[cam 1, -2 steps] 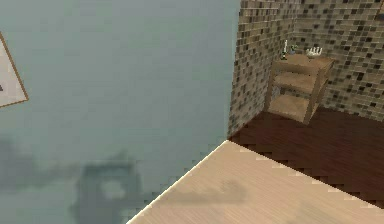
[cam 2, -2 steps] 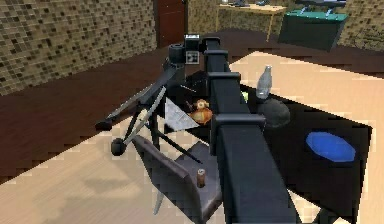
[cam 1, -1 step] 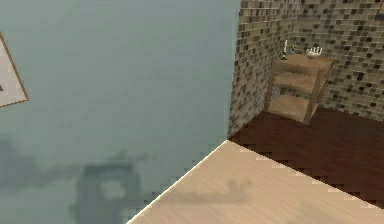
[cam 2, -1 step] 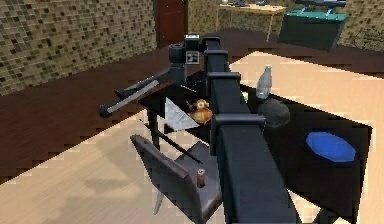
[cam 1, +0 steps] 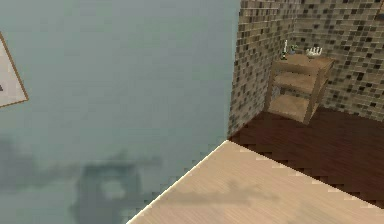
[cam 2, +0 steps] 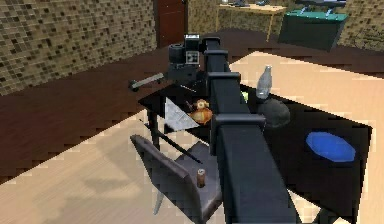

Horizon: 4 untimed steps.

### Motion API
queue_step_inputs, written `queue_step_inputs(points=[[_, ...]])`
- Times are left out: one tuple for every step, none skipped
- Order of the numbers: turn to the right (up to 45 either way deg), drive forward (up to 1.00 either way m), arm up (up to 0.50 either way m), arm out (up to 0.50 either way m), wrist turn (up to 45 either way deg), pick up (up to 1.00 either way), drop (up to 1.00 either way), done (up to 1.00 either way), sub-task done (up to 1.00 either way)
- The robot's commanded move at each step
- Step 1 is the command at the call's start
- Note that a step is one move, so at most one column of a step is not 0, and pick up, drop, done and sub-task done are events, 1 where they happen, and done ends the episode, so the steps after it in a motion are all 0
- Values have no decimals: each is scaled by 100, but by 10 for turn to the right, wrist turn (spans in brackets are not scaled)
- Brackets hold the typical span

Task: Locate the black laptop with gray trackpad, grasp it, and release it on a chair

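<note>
Laptop (cam 2: 178,116): my best candidate is the dark slab with a pale grey patch, lying on the black tabletop (cam 2: 305,178) just left of the arm (cam 2: 240,150). I read the patch as the trackpad, but black on black hides the outline, so this is tentative.

Nearest in the arm side view: a grey chair (cam 2: 172,176), drawn up to the tabletop's near edge. I note it as a likely drop point.

On the tabletop, moving outward: a blue plate (cam 2: 330,145) to the arm's right, a dark bowl (cam 2: 275,115), an orange-brown object (cam 2: 203,111) just beside the pale patch, and a clear bottle (cam 2: 264,80).

Farther out: the gripper (cam 2: 178,66) sits near the tabletop's far edge, beyond the pale patch. Its grey rod-like finger reaches out over the far corner. I cannot tell the state of the fingers, nor whether they hold anything.

Farthest, forward view: a wooden stand (cam 1: 300,82) against a tiled wall.

Step in hand, as I judge it: locating is done and the grasp is being lined up. The next move calls for drawing the arm in so the fingers meet the laptop's edge, keeping off the orange-brown object. Lift, then the short carry to the chair.
</note>
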Motion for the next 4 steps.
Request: queue_step_inputs(points=[[0, 0, 0, 0, 330, 0, 0, 0, 0], [0, 0, -2, 0, 0, 0, 0, 0, 0], [0, 0, -32, 0, 0, 0, 0, 0, 0], [0, 0, 2, 0, 0, 0, 0, 0, 0]])
